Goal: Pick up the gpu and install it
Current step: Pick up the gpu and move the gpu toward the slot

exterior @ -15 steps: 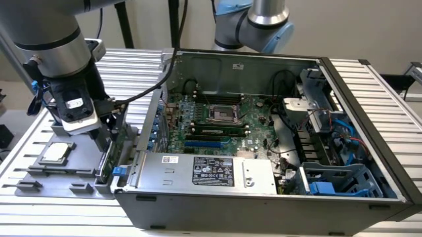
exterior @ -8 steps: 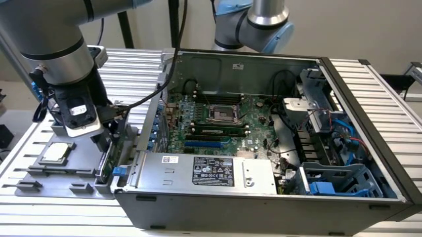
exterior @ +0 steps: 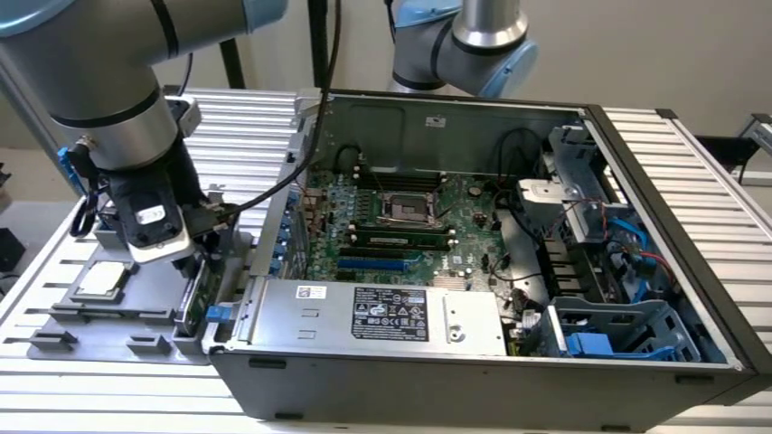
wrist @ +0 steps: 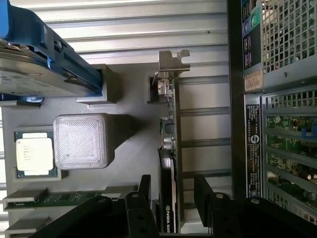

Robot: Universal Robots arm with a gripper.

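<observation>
The gpu [wrist: 169, 148] stands on its long edge in a slot of the grey parts tray [wrist: 133, 163], with its silver bracket [wrist: 173, 59] at the far end from my gripper. My gripper [wrist: 173, 203] is open, one black finger [wrist: 144, 193] on each side of the card's black end, and a gap shows on both sides. In the exterior view my gripper [exterior: 193, 264] hangs low over the tray [exterior: 72, 330] at that view's left, just above the gpu's thin edge [exterior: 193, 303] beside the computer case [exterior: 483, 380].
On the tray lie a hard drive with blue rails [wrist: 34, 64], a processor [wrist: 33, 153], a memory stick [wrist: 49, 198] and a grey block [wrist: 79, 141]. The open case holds a motherboard [exterior: 399, 212] and a power supply [exterior: 374, 312]. A second arm [exterior: 471, 45] stands behind the case.
</observation>
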